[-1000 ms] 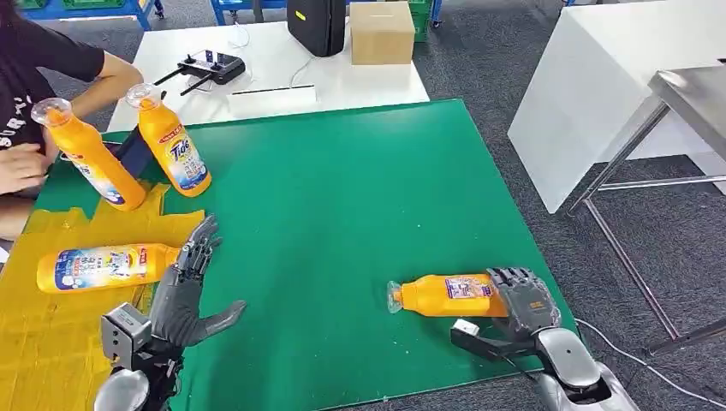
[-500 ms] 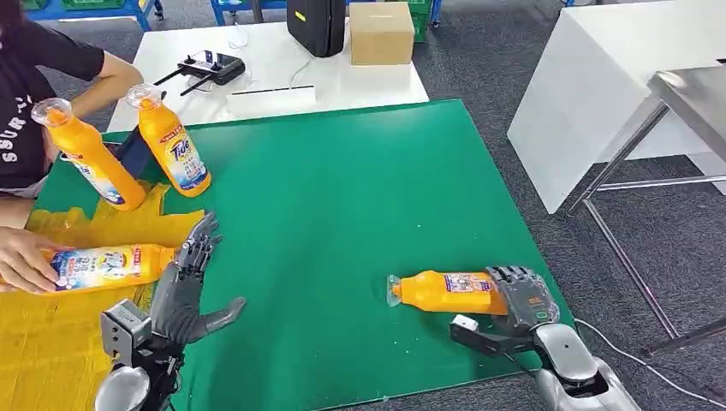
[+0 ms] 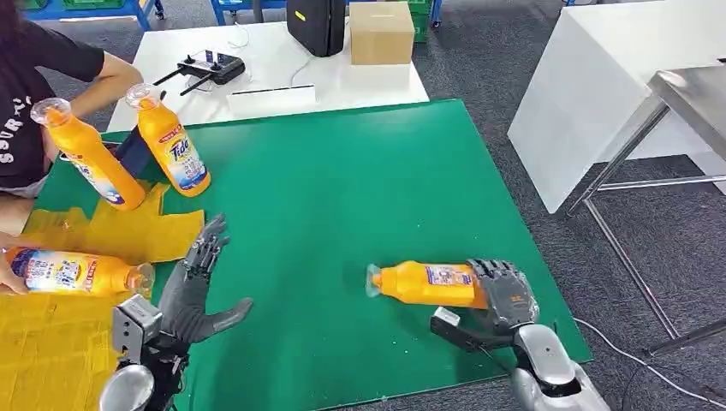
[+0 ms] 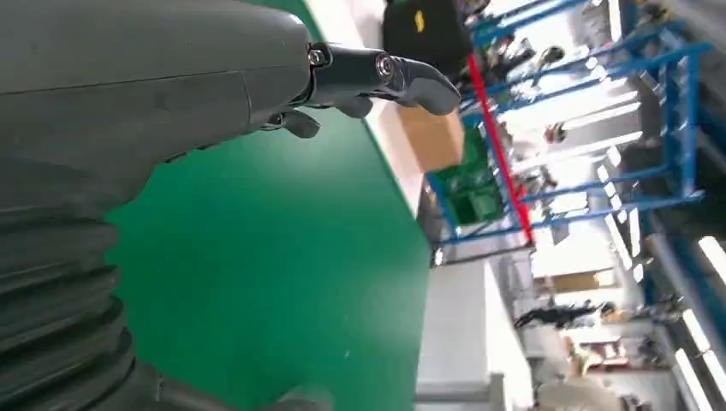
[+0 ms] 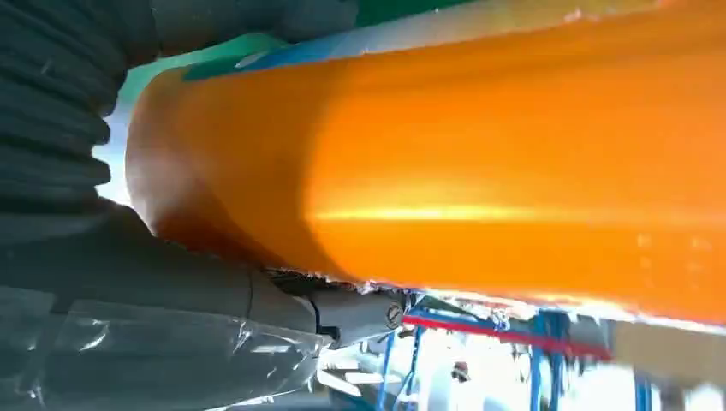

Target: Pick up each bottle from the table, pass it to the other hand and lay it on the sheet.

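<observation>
While the bottle point(image 3: 425, 284) is gripped at its base end by the right hand point(image 3: 501, 295), it is held on its side at the near right of the green worktop point(image 3: 342, 180), cap end pointing toward the left hand point(image 3: 193, 287); whether it is lifted clear of the worktop cannot be told. The fingers point(image 3: 495, 272) are wrapped over the bottle's base, and in the right wrist view the orange body point(image 5: 479, 171) is seen pressed close against the palm. The left hand is held open, fingers spread, near the edge of the yellow sheet point(image 3: 60, 342), well apart from the bottle.

On the sheet, 1 bottle point(image 3: 73, 272) lies on its side with a person's hand point(image 3: 7, 274) at its far end; 2 more bottles point(image 3: 86, 154) point(image 3: 171, 150) stand tilted at the sheet's far edge.

The step in hand is judged to be the carry toward the handover. Because the grip lies at 1 end only, the long unsupported cap end may droop or twist out of the fingers. A smooth plastic wall could also slip during the exchange if the right hand is released before the left fingers are closed. Contact with the person's hand near the sheet is a further risk.
</observation>
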Tool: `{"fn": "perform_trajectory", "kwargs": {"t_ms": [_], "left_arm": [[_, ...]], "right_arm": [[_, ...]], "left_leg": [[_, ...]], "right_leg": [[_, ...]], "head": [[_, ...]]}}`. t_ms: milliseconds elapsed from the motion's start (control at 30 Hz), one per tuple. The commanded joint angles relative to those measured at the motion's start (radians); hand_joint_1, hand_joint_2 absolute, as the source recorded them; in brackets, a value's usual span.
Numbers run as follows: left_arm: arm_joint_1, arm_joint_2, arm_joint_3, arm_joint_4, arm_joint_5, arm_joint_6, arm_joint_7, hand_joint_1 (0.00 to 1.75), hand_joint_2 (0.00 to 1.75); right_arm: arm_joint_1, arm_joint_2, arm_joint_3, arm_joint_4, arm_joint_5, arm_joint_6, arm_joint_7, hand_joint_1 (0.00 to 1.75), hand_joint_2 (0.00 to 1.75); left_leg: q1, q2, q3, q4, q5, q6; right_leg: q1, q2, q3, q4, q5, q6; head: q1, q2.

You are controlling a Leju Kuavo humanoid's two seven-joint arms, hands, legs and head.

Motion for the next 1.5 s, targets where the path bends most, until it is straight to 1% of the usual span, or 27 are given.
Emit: {"fn": "perform_trajectory", "kwargs": {"t_ms": [33,67,100,200,233,267,300,533,633,700,867,933,1000,1033,1067,1167,1400,1500], "left_arm": [[-0.081,0.007,-0.178,0.174,0.038,-0.042,0.037,0.0,1.75],[-0.093,0.007,-0.197,0.196,0.037,-0.039,0.041,0.0,1.75],[-0.107,0.005,-0.217,0.219,0.047,-0.04,0.043,0.0,1.75],[-0.108,0.002,-0.22,0.219,0.047,-0.04,0.043,0.0,1.75],[-0.108,0.002,-0.22,0.219,0.047,-0.04,0.043,0.0,1.75],[-0.11,0.005,-0.219,0.22,0.049,-0.04,0.044,0.0,1.75],[-0.115,0.01,-0.226,0.222,0.063,-0.044,0.044,0.0,1.75],[-0.157,0.013,-0.238,0.253,0.112,-0.036,0.06,0.0,1.75],[-0.176,0.016,-0.242,0.274,0.151,-0.046,0.062,0.0,1.75],[-0.192,0.012,-0.243,0.289,0.17,-0.049,0.063,0.0,1.75],[-0.228,0.005,-0.246,0.32,0.203,-0.053,0.068,0.0,1.75],[-0.234,0.0,-0.241,0.325,0.217,-0.051,0.07,0.0,1.75],[-0.237,0.0,-0.241,0.325,0.218,-0.051,0.07,0.0,1.75],[-0.237,0.0,-0.241,0.325,0.218,-0.051,0.07,0.0,1.75],[-0.236,0.0,-0.241,0.326,0.218,-0.051,0.07,0.0,1.75],[-0.236,0.0,-0.242,0.326,0.218,-0.051,0.07,0.0,1.75],[-0.237,-0.001,-0.242,0.325,0.221,-0.05,0.07,0.0,1.75],[-0.249,-0.008,-0.242,0.335,0.24,-0.046,0.07,0.0,1.75]], "right_arm": [[-0.068,0.249,-0.108,-0.072,-0.328,-0.07,-0.159,1.75,1.75],[-0.079,0.251,-0.107,-0.066,-0.349,-0.072,-0.164,1.75,1.75],[-0.09,0.265,-0.115,-0.065,-0.411,-0.076,-0.195,1.75,1.75],[-0.093,0.266,-0.114,-0.065,-0.41,-0.075,-0.194,1.75,1.75],[-0.093,0.266,-0.114,-0.065,-0.41,-0.075,-0.194,1.75,1.75],[-0.093,0.266,-0.112,-0.061,-0.412,-0.075,-0.195,1.75,1.75],[-0.092,0.269,-0.111,-0.06,-0.449,-0.068,-0.221,1.75,1.75],[-0.101,0.324,-0.072,-0.016,-0.556,-0.059,-0.273,1.75,1.75],[-0.117,0.332,-0.042,0.02,-0.643,-0.016,-0.293,1.75,1.75],[-0.133,0.337,-0.019,0.053,-0.667,0.012,-0.294,1.75,1.75],[-0.165,0.371,0.07,0.153,-0.695,0.078,-0.299,1.75,1.75],[-0.169,0.383,0.114,0.183,-0.69,0.1,-0.299,1.75,1.75],[-0.163,0.393,0.124,0.193,-0.69,0.097,-0.301,1.75,1.75],[-0.163,0.393,0.124,0.193,-0.69,0.097,-0.301,1.75,1.75],[-0.166,0.39,0.122,0.194,-0.692,0.1,-0.301,1.75,1.75],[-0.168,0.386,0.121,0.194,-0.693,0.102,-0.3,1.75,1.75],[-0.169,0.386,0.133,0.197,-0.693,0.106,-0.3,1.75,1.75],[-0.186,0.395,0.205,0.257,-0.687,0.141,-0.292,1.75,1.75]], "left_leg": [[0.001,-0.002,0.0,-0.001,0.0,-0.002],[0.002,-0.003,0.001,0.0,-0.001,-0.002],[0.001,-0.002,0.0,0.0,0.0,-0.002],[0.001,-0.002,-0.003,0.0,0.0,-0.001],[0.002,-0.004,-0.001,0.0,-0.001,-0.002],[0.0,-0.002,-0.002,0.0,0.0,-0.001],[0.001,-0.003,-0.001,0.0,0.0,-0.002],[0.001,-0.003,-0.002,0.0,-0.001,-0.002],[0.001,-0.002,-0.002,0.0,0.0,-0.002],[0.001,-0.002,-0.002,0.0,0.0,-0.002],[0.002,-0.001,-0.001,-0.001,0.0,-0.002],[0.001,-0.001,-0.002,-0.001,0.0,-0.001],[0.003,-0.002,0.0,-0.001,-0.001,-0.003],[0.001,-0.002,-0.002,-0.001,0.0,-0.002],[0.002,-0.002,-0.001,-0.001,-0.001,-0.002],[0.001,-0.002,-0.003,-0.001,0.0,-0.001],[0.001,-0.003,-0.003,0.0,0.0,-0.002],[0.001,-0.003,-0.002,0.0,0.0,-0.002]], "right_leg": [[0.0,0.001,0.0,0.0,-0.001,-0.001],[0.001,0.002,0.001,0.0,-0.001,-0.001],[0.001,0.002,0.0,0.0,-0.001,-0.001],[0.001,0.0,-0.002,0.0,0.0,0.0],[0.002,0.001,0.0,0.0,-0.001,-0.001],[0.0,0.0,-0.002,0.0,0.0,0.0],[0.001,0.001,-0.001,0.0,-0.001,-0.001],[0.001,0.002,-0.001,0.0,-0.001,-0.002],[0.001,0.002,-0.001,0.0,0.0,-0.001],[0.001,0.002,-0.001,0.0,0.0,-0.001],[0.001,0.003,-0.001,-0.001,0.0,-0.001],[0.001,0.002,-0.002,0.0,0.0,-0.001],[0.002,0.004,0.0,-0.001,0.0,-0.002],[0.001,0.001,-0.002,0.0,0.0,-0.001],[0.002,0.002,0.0,-0.001,-0.001,-0.001],[0.001,0.001,-0.002,0.0,0.0,-0.001],[0.001,0.001,-0.002,0.0,0.0,-0.001],[0.001,0.001,-0.002,0.0,-0.001,-0.001]], "head": [[0.0,0.0],[0.001,0.0],[0.0,0.0],[0.001,0.0],[0.001,0.0],[0.001,0.0],[0.001,0.0],[0.001,0.0],[0.001,0.0],[0.0,0.0],[0.001,0.0],[0.001,0.0],[0.001,0.0],[0.001,0.0],[0.001,0.0],[0.0,0.0],[0.001,0.0],[0.001,0.0]]}}
